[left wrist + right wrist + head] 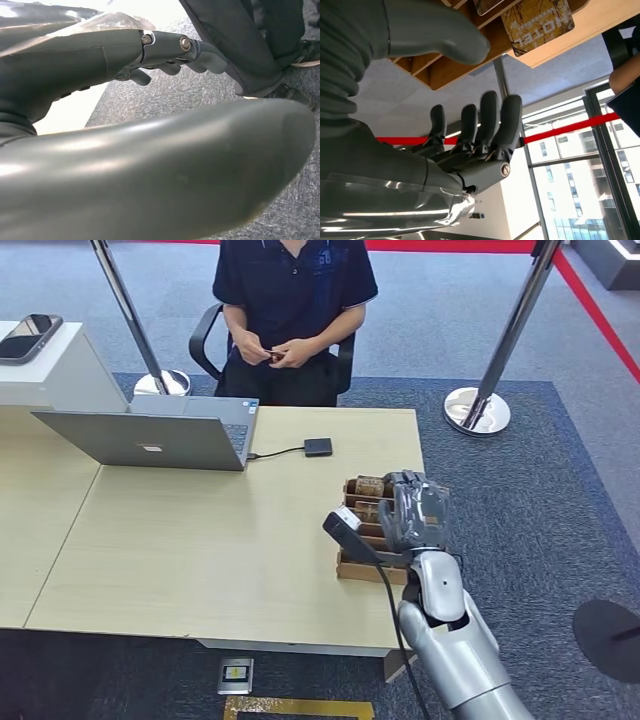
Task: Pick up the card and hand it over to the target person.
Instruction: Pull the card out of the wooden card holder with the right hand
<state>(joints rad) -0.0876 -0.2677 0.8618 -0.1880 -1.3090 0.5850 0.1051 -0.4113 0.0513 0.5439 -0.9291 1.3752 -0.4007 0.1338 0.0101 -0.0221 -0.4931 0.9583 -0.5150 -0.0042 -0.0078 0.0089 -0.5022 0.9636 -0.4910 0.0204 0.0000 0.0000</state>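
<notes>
A wooden card holder (362, 565) stands near the table's right edge with brown cards (369, 486) upright in its slots. My right hand (413, 508) hovers over the holder's right side, its back towards me. In the right wrist view a brown card printed HOTEL (537, 22) sits in the wooden rack (433, 70); the right hand (478, 135) has its fingers (490, 117) nearly straight and its thumb (437, 32) apart from them, with nothing between. My left hand (166, 55) hangs over grey carpet, holding nothing. The person (294, 290) sits across the table, both hands together on a small object.
An open laptop (151, 438) stands at the table's far left, cabled to a small black box (318, 447). A phone (29, 336) lies on a white cabinet. Two stanchion posts (477, 408) with red tape stand behind the table (189, 540).
</notes>
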